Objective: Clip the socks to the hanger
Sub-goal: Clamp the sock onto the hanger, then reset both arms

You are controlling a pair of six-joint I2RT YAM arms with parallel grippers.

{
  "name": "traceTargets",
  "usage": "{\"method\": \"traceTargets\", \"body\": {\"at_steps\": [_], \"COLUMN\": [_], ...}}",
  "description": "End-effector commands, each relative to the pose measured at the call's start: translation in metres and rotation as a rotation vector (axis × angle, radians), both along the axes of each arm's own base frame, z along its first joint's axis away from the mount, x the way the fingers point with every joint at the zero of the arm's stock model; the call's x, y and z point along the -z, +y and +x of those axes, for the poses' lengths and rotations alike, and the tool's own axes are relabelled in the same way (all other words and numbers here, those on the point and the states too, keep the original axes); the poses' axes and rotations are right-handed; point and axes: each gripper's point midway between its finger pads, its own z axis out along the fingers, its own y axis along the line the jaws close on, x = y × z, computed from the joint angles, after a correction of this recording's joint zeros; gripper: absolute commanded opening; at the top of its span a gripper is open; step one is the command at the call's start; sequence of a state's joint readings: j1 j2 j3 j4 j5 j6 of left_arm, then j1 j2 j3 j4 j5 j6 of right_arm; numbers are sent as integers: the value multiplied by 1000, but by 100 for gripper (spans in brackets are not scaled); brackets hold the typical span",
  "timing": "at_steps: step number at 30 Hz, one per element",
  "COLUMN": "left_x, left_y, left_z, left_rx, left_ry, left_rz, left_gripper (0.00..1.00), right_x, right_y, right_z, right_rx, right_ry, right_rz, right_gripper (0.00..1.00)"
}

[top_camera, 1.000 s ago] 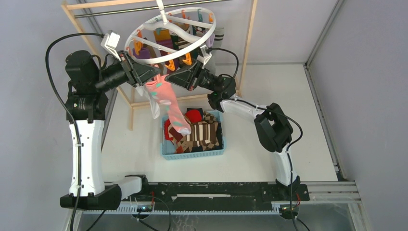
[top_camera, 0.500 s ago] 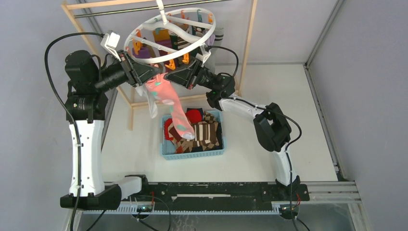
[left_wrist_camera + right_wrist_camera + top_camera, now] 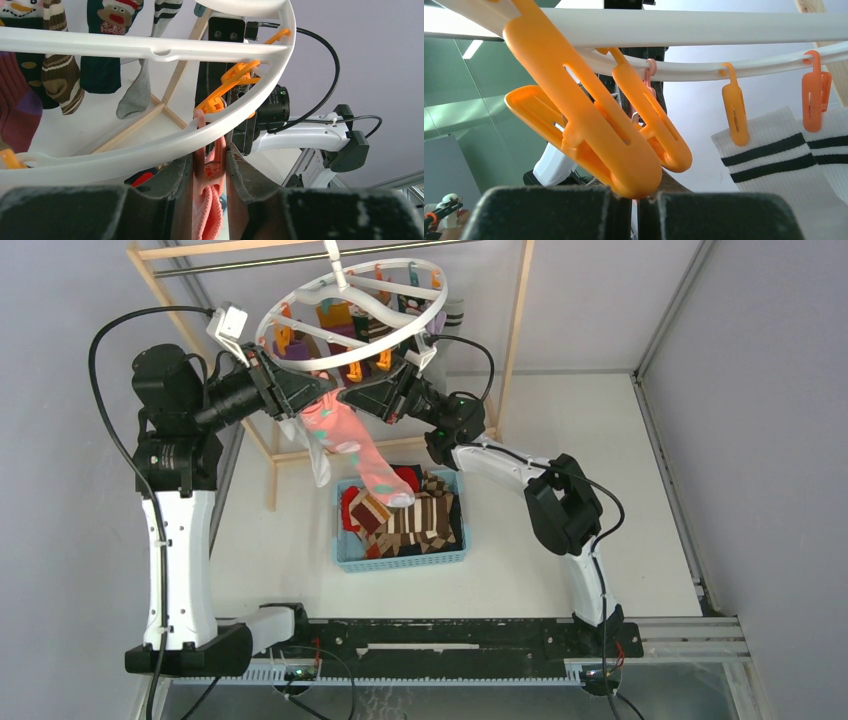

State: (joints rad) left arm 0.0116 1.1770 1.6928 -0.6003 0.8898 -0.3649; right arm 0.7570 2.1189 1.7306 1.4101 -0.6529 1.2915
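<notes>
Left wrist | left end effector [image 3: 210, 167] clamped on pink clip | sock limp, light; pinch cuff edge | right end effector [image 3: 634, 200] closed on pink sock

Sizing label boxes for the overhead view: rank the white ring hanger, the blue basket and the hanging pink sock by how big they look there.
1. white ring hanger, though it hangs nearer the camera, which inflates it.
2. blue basket.
3. pink sock, the smallest.

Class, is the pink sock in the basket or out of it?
Out. The right gripper holds the pink sock up by the hanger; it hangs down, toe over the basket. Toe contact: cannot tell.
</notes>
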Motion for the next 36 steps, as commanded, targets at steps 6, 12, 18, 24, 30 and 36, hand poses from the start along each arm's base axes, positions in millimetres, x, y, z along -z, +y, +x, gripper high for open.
{"method": "traceTargets", "body": {"at_steps": [6, 12, 18, 24, 30, 36], "left_x": [-5, 5, 19, 50, 129, 216], "left_y": [-1, 3, 27, 67, 120, 173], "left_z": [-16, -20, -25, -33, -26, 17], "left_rx": [14, -2, -65, -159, -291, -540], "left_ry": [-32, 26, 82, 138, 271, 324], "left_rz": [25, 51, 90, 173, 362, 406], "left_gripper": [50, 68, 100, 100, 100, 100], "right_x": [-26, -18, 15, 63, 134, 215], "right_y": [-11, -11, -24, -50, -101, -209], "right_z": [-6, 2, 16, 10, 0, 39], "right_rx": [40, 113, 221, 289, 458, 1009], "right_ry": [-14, 5, 43, 66, 90, 255], "right_rz": [107, 55, -63, -234, -469, -831], "right_gripper": [0, 33, 99, 99, 99, 99]}}
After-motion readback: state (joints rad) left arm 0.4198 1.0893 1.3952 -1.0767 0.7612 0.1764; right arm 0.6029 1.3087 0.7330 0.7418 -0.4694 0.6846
